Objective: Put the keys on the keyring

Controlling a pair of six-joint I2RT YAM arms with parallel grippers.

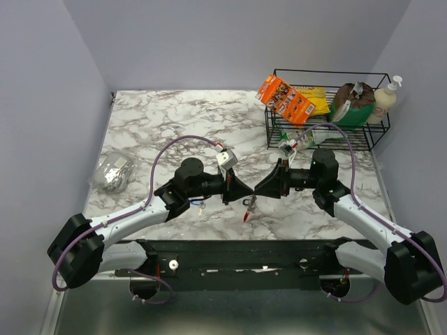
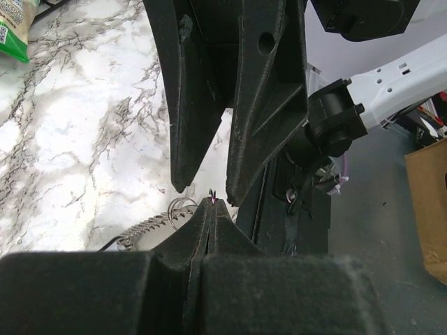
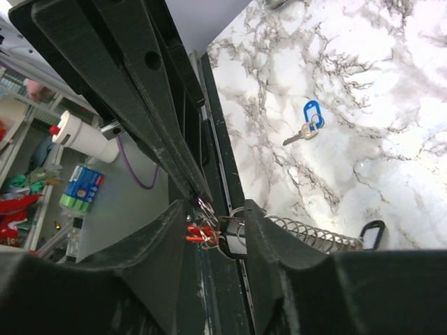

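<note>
Right wrist view: main risk is a drop. The keyring (image 3: pixel 222 227) hangs by a thin pinch at the left gripper (image 3: pixel 197 194) tip, so if you nudge it w/ the right gripper (image 3: pixel 213 216) it may slip out. Blue-tagged key (image 3: pixel 311 120) lies well apart on the marble table (image 3: pixel 363 84), unthreaded. Left fingers fully closed on the keyring. Right fingers approx. half spread, straddling it; can't tell if touching.

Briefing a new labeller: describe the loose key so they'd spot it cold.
Start at the marble table. On the bare stone beyond the coiled metal keyring lies one small silver key, flat and alone. Its bright blue plastic tag sets it apart from the keyring, which is grey with a red end.
</note>
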